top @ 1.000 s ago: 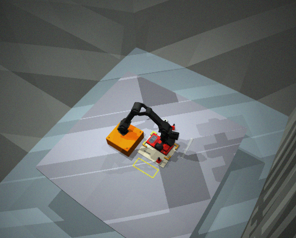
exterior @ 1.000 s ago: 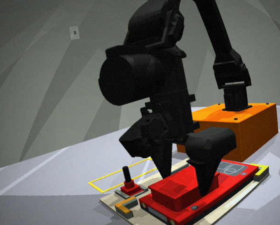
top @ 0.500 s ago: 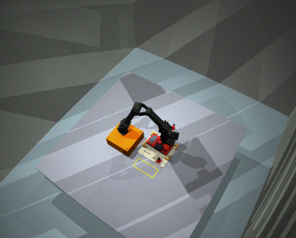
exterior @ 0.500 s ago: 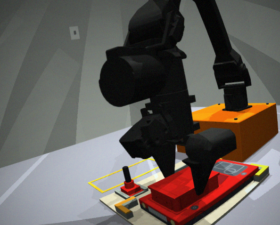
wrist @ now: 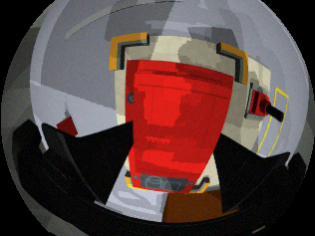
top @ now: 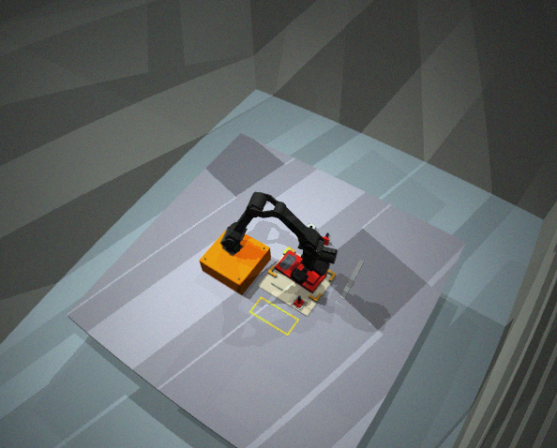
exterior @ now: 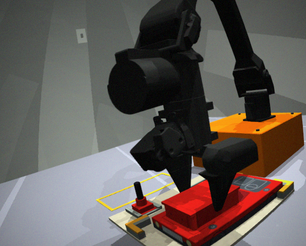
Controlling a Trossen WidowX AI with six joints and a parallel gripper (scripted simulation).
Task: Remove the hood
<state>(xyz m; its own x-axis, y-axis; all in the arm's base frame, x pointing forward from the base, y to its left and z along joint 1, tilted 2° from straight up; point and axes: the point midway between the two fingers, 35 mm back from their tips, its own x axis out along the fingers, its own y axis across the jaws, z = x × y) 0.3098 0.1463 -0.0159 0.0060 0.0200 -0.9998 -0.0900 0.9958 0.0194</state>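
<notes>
The red toy car (top: 284,264) (exterior: 254,197) (wrist: 161,183) lies on a beige board, with its dark windshield toward the orange base. Its hood, a raised red block (exterior: 185,202) (wrist: 164,106), sits on the car body, with no gap visible beneath it. My gripper (exterior: 201,201) (wrist: 176,130) is shut on the hood, one finger along each long side. In the top view the arm hides most of the hood. The marked area, a yellow outline (top: 279,307) (exterior: 104,205) (wrist: 282,92), lies on the table beside the board with nothing inside it.
The beige board (top: 275,285) carries ochre corner brackets (top: 330,276) (exterior: 134,230) (wrist: 130,38) around the car. A red fixture with an upright black peg (top: 298,302) (exterior: 138,191) (wrist: 274,112) stands between car and outline. The orange base box (top: 235,264) (exterior: 280,150) is behind. A grey strip (top: 354,276) lies beyond.
</notes>
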